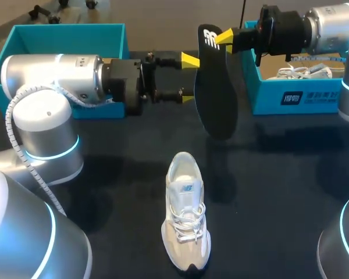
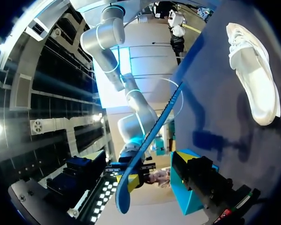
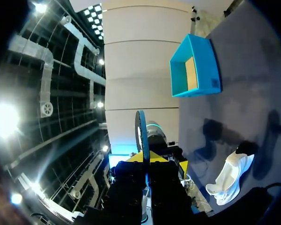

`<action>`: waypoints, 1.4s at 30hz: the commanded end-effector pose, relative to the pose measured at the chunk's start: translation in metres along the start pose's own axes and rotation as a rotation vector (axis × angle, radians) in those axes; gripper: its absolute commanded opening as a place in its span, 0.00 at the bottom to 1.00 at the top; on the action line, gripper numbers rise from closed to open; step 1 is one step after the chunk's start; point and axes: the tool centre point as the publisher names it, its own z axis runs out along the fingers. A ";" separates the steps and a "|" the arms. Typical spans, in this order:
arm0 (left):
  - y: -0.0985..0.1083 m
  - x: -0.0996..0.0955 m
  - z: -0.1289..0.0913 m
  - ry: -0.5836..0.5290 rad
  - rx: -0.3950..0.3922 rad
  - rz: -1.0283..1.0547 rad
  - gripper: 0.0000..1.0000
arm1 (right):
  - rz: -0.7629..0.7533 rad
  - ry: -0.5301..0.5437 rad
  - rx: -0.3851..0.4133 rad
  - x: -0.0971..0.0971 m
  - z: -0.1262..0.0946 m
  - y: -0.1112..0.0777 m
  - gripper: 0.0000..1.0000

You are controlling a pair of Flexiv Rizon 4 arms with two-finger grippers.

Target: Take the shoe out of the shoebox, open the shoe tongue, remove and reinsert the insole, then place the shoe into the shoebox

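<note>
The right gripper (image 1: 224, 38) holds a black insole (image 1: 215, 87) in the air above the far middle of the dark table (image 1: 279, 174), its yellow-tipped fingers pinched on the insole's upper end. The insole hangs down from that grip. In the right wrist view the insole (image 3: 141, 131) shows edge-on, clamped between the two tips of the gripper (image 3: 145, 159).

The left gripper (image 1: 191, 77) reaches in level from the other side with its jaws wide. The tips are at the insole's near edge, and whether they touch it cannot be told. In the left wrist view the insole (image 2: 152, 136) runs as a thin curved strip up from the right gripper (image 2: 131, 171).

A white laced shoe (image 1: 186, 224) stands upright on the table, nearer the robot than the insole and well apart from both grippers. It also shows in the left wrist view (image 2: 253, 70) and the right wrist view (image 3: 229, 178).

Two teal boxes sit at the far edge. The left box (image 1: 67, 27) lies partly behind the left arm. The right box (image 1: 291, 96) holds a second shoe (image 1: 305, 72).
</note>
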 end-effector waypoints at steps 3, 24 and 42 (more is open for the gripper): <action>-0.002 -0.001 0.013 0.009 0.016 0.010 0.95 | 0.001 -0.001 0.000 0.000 0.001 0.001 0.00; -0.004 -0.022 0.026 -0.006 0.016 0.058 0.49 | 0.001 -0.001 0.000 0.000 0.001 0.001 0.00; 0.001 -0.020 0.027 0.024 -0.015 0.070 0.34 | 0.001 -0.001 0.000 0.000 0.001 0.001 0.00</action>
